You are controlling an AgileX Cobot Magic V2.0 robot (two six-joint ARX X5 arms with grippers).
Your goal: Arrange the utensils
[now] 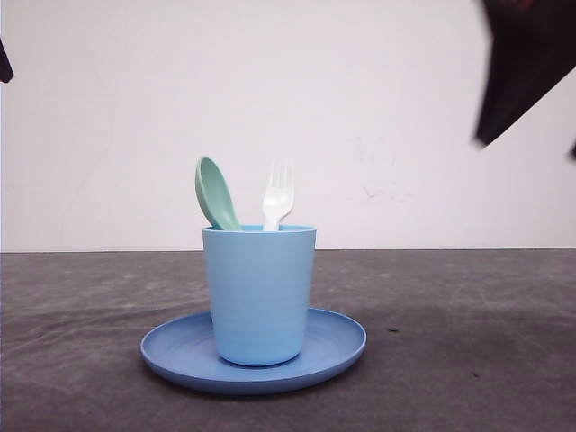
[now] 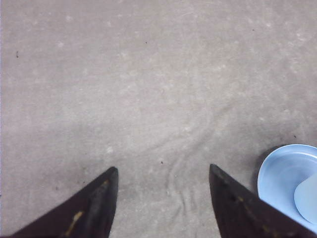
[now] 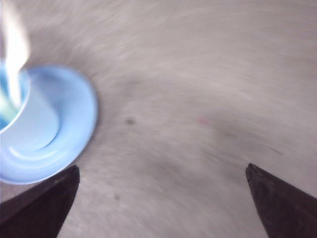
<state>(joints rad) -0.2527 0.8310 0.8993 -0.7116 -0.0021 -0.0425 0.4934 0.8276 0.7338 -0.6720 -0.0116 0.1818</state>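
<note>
On the grey bench (image 1: pixel 468 342), seen from the front, a blue round plate (image 1: pixel 171 353) is set near the middle, and a light blue cup (image 1: pixel 259 292) stands upright on it. Two utensils are held in the cup, their upper ends rising above the rim. At the left, the rounded bowl of the mint-green spoon (image 1: pixel 214 192) is seen, tilted toward the left. Just beside it to the right, the white fork (image 1: pixel 278 198) stands nearly upright, tines up. The two are close but apart at the top; their handles are hidden inside the cup.

In the left wrist view, the left gripper (image 2: pixel 163 173) is seen with its dark fingers (image 2: pixel 96 206) spread wide, nothing between them but bare bench. The plate (image 2: pixel 277 173) and part of the cup (image 2: pixel 308 198) are visible off to one side.

In the right wrist view, which is blurred, the right gripper (image 3: pixel 163 171) is shown with its fingers (image 3: pixel 282 203) set very wide and empty. The plate (image 3: pixel 74 114), the cup (image 3: pixel 29 124) and a white streak of the fork (image 3: pixel 14 49) are seen beside it. A dark blurred shape, taken to be the right arm (image 1: pixel 526 63), is seen high at the right of the front view.
</note>
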